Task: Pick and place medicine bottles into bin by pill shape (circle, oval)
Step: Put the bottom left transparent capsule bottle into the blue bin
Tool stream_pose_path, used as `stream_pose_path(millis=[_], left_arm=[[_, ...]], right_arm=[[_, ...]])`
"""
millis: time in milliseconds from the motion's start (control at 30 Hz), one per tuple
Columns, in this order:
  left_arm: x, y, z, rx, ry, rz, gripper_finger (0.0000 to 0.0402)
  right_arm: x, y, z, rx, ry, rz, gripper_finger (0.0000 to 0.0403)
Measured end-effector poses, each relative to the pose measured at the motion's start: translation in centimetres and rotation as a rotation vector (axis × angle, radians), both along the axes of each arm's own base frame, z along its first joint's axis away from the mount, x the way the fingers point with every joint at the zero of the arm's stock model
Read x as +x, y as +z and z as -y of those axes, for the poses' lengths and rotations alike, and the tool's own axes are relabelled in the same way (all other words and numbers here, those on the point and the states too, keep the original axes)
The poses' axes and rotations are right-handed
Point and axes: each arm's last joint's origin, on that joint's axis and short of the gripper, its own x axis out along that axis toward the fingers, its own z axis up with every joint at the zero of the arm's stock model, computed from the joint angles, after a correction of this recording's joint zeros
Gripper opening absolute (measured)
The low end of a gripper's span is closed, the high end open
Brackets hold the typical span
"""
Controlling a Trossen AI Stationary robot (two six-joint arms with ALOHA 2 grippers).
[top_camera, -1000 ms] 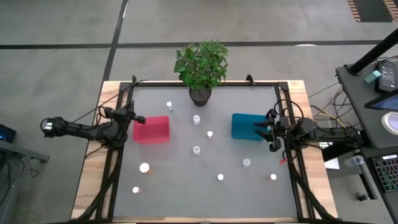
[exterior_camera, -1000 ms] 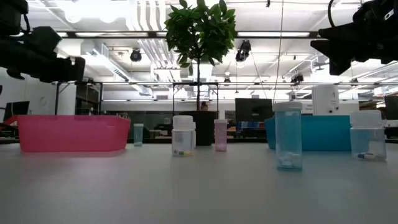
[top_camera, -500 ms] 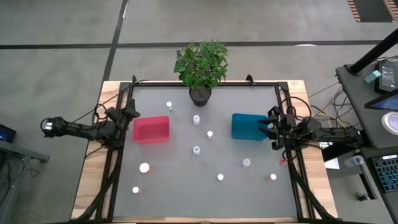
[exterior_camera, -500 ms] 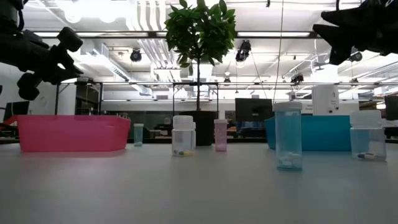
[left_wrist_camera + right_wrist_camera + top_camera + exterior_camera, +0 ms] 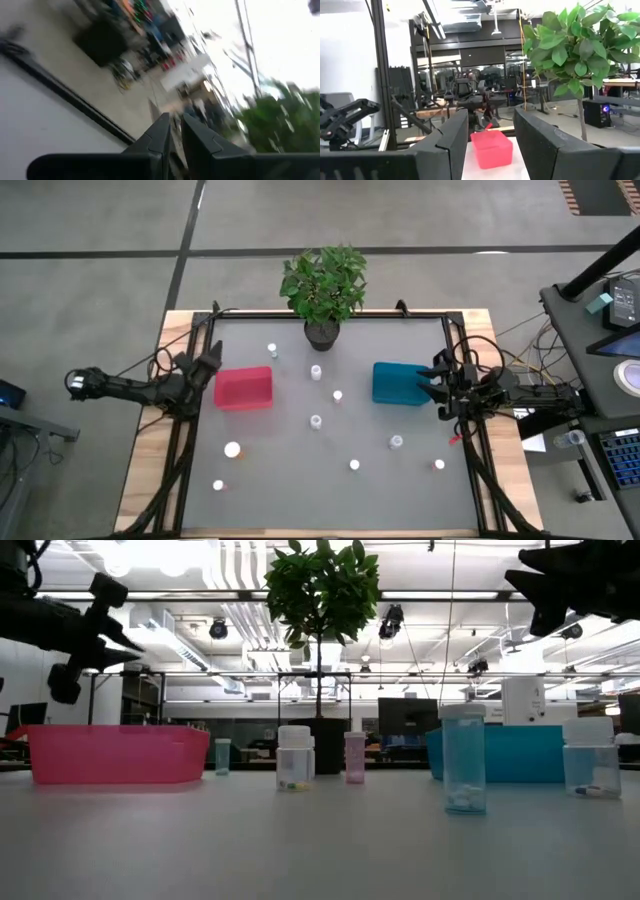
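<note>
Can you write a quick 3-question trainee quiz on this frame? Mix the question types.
1. True or false: the left gripper is holding a medicine bottle.
2. Multiple choice: the potted plant stands at (a) the table's far edge, between the two bins, (b) inside the red bin, (c) beside the right gripper.
3. Short answer: which bin is the right gripper closest to?

Key
1. False. Its fingers are shut on nothing, raised beside the red bin.
2. (a).
3. The teal bin; the gripper sits at that bin's right edge, jaws open and empty.
</note>
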Motion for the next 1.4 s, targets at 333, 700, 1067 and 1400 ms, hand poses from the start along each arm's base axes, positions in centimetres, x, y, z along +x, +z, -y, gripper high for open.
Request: stream_pose_path(millis=[333,700,1067,1400], left_arm=[[1.3,6.3,0.8,0.32,-0.33,-0.038,0.0028],[6.9,10.4,2.4,0.365,-0.492,-0.219,0.0028],[13.2,9.4,6.4,0.381,-0.714,-0.681,0.0028],[18.0,6.0,8.5,0.451,-0.905,-1.039,0.0028]], right_arm=[[-0.1,0.1,0.2,-0.025,-0.095,0.004,0.0148],[-0.1,0.3,0.2,-0.03,-0.098,0.021,0.0148],[-0.1,0.3,0.2,-0.027,-0.097,0.02,0.0148],[-0.1,0.3,0.2,-0.018,-0.094,0.022,0.0148]])
